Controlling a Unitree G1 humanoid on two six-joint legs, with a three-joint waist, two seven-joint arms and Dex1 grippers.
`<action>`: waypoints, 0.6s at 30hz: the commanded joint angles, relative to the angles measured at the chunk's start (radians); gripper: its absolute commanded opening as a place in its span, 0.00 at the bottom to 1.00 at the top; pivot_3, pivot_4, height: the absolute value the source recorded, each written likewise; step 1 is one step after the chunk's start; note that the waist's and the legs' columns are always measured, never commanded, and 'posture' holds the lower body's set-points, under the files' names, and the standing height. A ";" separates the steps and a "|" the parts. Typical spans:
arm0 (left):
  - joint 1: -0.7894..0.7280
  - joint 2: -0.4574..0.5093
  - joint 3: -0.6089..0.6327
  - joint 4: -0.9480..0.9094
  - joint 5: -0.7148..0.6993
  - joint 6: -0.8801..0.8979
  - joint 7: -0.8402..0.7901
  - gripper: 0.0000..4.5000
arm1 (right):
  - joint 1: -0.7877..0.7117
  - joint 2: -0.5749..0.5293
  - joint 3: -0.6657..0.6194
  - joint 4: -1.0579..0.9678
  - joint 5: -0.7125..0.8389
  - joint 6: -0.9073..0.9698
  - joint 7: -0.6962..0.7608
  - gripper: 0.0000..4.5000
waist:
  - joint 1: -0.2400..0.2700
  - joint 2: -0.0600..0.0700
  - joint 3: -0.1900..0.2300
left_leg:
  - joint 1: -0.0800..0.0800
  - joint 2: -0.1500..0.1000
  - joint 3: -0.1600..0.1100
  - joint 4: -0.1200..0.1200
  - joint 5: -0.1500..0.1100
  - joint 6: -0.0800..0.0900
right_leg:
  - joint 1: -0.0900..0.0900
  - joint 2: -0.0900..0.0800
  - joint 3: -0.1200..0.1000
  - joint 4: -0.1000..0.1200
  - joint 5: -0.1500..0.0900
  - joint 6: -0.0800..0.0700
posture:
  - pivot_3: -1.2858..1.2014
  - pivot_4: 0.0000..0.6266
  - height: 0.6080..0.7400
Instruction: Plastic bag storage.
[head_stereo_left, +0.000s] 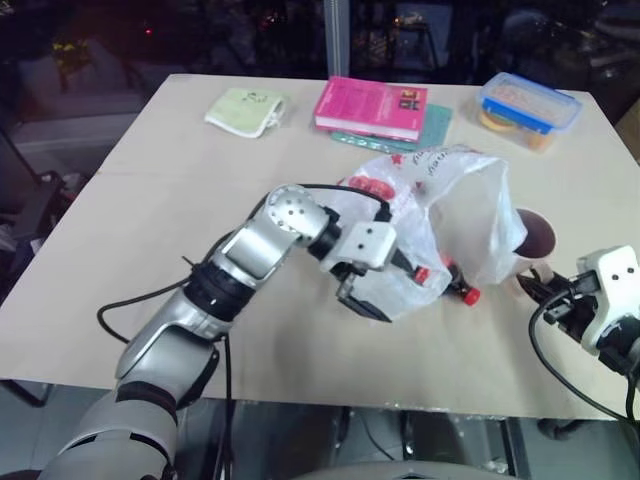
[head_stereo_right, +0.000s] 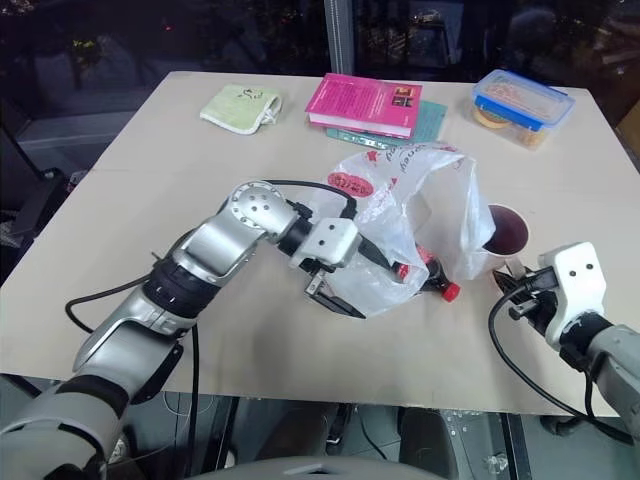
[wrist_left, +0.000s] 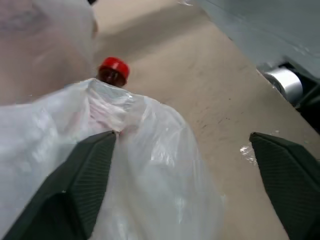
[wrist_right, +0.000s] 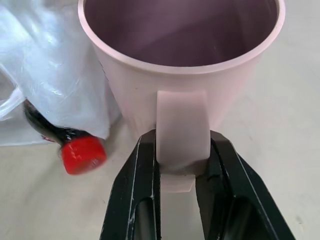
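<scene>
The plastic bag (head_stereo_left: 455, 205), crinkly translucent white with red print, lies crumpled in the middle of the table. A dark bottle with a red cap (head_stereo_left: 468, 294) pokes out of its near side. My left gripper (head_stereo_left: 375, 292) is open at the bag's near edge. In the left wrist view the bag (wrist_left: 150, 150) bulges between the two fingers and the bottle cap (wrist_left: 114, 67) shows beyond it. My right gripper (wrist_right: 182, 145) is shut on the handle of a pink mug (wrist_right: 180, 75), which stands upright just right of the bag.
At the back of the table lie a pink book (head_stereo_left: 370, 105) on a teal one, a pale green folded cloth (head_stereo_left: 247, 108) and a blue-lidded food box (head_stereo_left: 528, 108). The table's near edge (head_stereo_left: 300, 395) runs under both arms.
</scene>
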 joint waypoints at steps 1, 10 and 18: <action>-0.028 -0.034 -0.057 0.094 0.106 -0.161 -0.019 1.00 | 0.019 0.025 -0.066 -0.077 0.011 -0.012 -0.038 0.10 | -0.001 0.001 0.000 | 0.000 0.000 0.000 0.000 0.000 0.000 | 0.000 0.000 0.000 0.000 0.000 0.000 | 0.52 0.24 1.00; -0.026 -0.088 0.057 0.196 0.116 -0.235 0.099 0.23 | 0.067 0.077 -0.136 -0.140 -0.009 -0.047 -0.095 0.10 | 0.000 0.002 -0.001 | 0.000 0.000 0.000 0.001 -0.001 0.003 | 0.000 0.000 0.000 0.001 0.000 0.000 | 0.52 0.24 1.00; 0.021 -0.071 0.423 -0.121 -0.231 0.258 0.302 0.00 | 0.080 0.085 -0.304 -0.089 -0.014 -0.063 -0.119 0.10 | -0.001 0.003 -0.001 | 0.000 0.000 0.000 0.001 0.000 0.001 | 0.000 0.000 0.000 0.001 0.000 0.000 | 0.52 0.24 1.00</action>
